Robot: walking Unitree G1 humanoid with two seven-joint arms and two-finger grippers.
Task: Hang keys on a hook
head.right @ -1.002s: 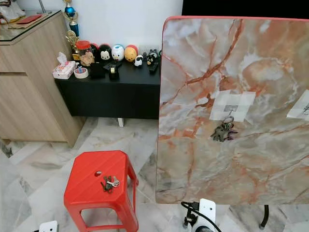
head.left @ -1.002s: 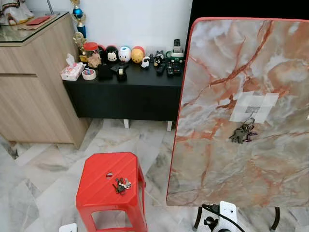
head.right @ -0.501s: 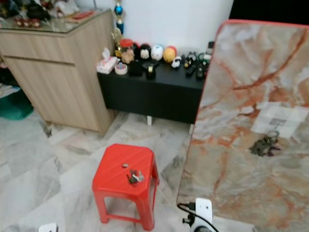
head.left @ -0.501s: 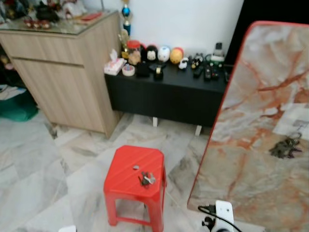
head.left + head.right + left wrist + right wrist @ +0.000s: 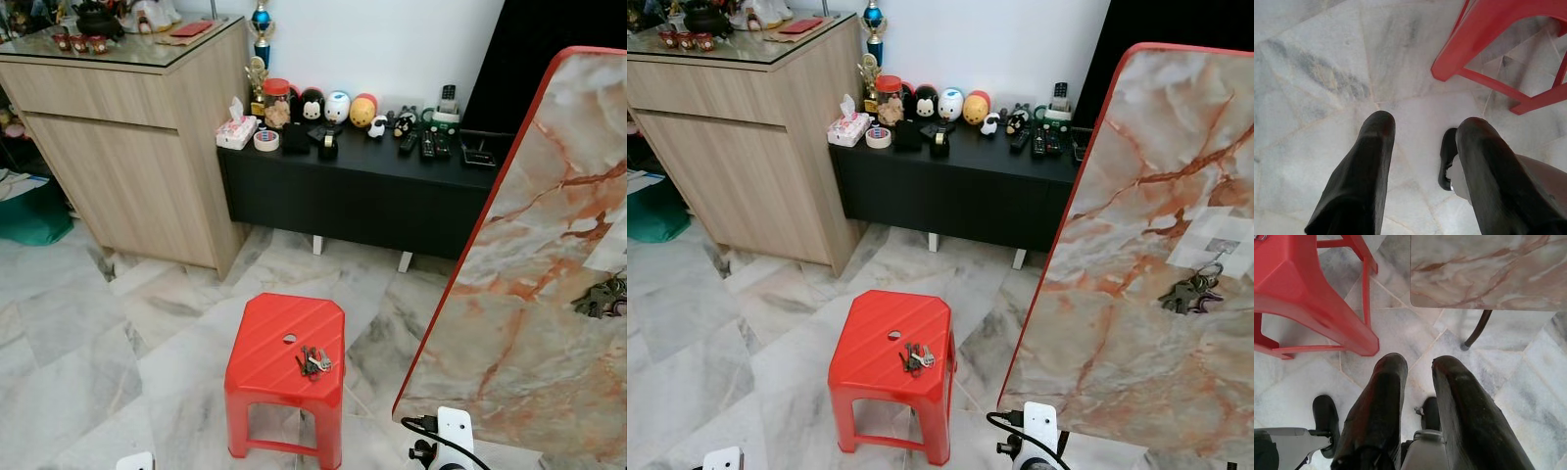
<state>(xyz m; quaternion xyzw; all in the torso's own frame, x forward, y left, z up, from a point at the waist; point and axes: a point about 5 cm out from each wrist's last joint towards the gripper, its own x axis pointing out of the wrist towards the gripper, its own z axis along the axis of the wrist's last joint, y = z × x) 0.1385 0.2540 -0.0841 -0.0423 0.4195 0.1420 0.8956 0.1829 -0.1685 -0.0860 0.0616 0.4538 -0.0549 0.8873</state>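
Lying on stool (image 5: pixel 890 352): keys (image 5: pixel 915 358) | both grippers (image 5: pixel 1420 142) (image 5: pixel 1418 369) low, apart, empty

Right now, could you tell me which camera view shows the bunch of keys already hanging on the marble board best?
The right eye view: the hanging keys show whole on the taped hook, well inside the frame. In the left eye view they sit cut off at the frame's edge. The right wrist view catches just the marble board's lower part.

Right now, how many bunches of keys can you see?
2. One bunch of keys lies on top of the red stool. The other bunch already hangs from a hook on the upright marble board.
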